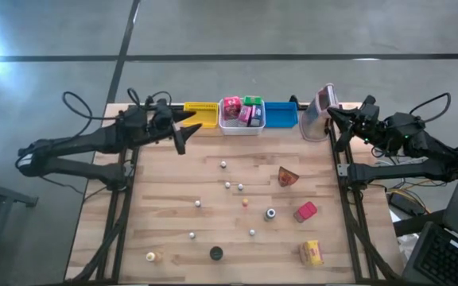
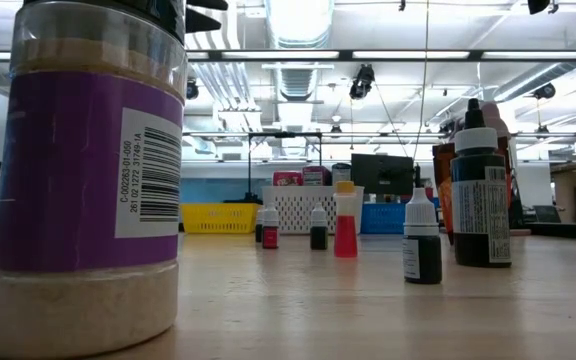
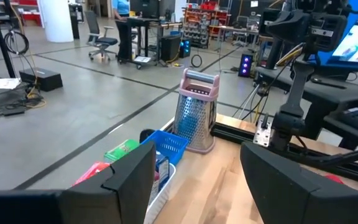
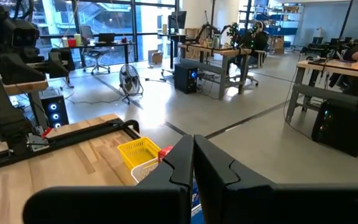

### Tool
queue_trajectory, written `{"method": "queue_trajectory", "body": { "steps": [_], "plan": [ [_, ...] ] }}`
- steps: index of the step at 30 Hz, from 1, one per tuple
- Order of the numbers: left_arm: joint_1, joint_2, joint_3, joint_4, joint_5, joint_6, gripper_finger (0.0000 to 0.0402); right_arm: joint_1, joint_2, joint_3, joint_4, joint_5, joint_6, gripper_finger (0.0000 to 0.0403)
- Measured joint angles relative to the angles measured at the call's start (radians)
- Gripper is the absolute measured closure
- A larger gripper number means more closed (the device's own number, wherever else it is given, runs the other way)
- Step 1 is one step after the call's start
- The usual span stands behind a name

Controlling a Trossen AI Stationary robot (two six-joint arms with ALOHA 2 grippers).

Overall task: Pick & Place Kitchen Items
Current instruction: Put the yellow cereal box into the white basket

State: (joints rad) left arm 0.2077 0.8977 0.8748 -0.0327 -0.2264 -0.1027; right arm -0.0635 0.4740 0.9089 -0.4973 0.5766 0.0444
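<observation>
Loose kitchen items lie on the wooden table: a brown packet (image 1: 288, 176), a red packet (image 1: 305, 211), a yellow packet (image 1: 312, 253), a dark round piece (image 1: 215, 253) and several tiny whitish pieces (image 1: 228, 185). Pink (image 1: 231, 107) and green (image 1: 252, 102) packets sit in the white bin (image 1: 242, 127). My left gripper (image 1: 187, 129) (image 3: 197, 180) hovers open and level at the far left, beside the yellow bin (image 1: 203, 114), with nothing between its fingers. My right gripper (image 1: 330, 114) (image 4: 193, 163) waits shut at the far right, beside the grater (image 1: 318, 111).
Yellow, white and blue (image 1: 281, 114) bins stand in a row along the far edge, with the upright grater (image 3: 196, 112) to their right. In the low view a purple-labelled jar (image 2: 88, 170) stands close to the camera, and small bottles (image 2: 422, 238) and a dark bottle (image 2: 482, 195) stand farther back.
</observation>
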Motion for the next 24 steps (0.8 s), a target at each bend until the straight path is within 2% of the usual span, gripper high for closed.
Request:
{"method": "queue_trajectory", "body": {
  "steps": [12, 19, 24],
  "plan": [
    [0.000, 0.051, 0.040, -0.022, 0.004, 0.023, 0.0161, 0.000, 0.000, 0.000, 0.000, 0.000, 0.000, 0.0394],
    [-0.021, 0.037, 0.068, -0.201, 0.044, 0.017, 0.0161, 0.000, 0.000, 0.000, 0.000, 0.000, 0.000, 0.0394],
    [-0.056, 0.060, 0.068, -0.230, 0.084, 0.021, 0.0161, 0.000, 0.000, 0.000, 0.000, 0.000, 0.000, 0.0394]
  ]
}}
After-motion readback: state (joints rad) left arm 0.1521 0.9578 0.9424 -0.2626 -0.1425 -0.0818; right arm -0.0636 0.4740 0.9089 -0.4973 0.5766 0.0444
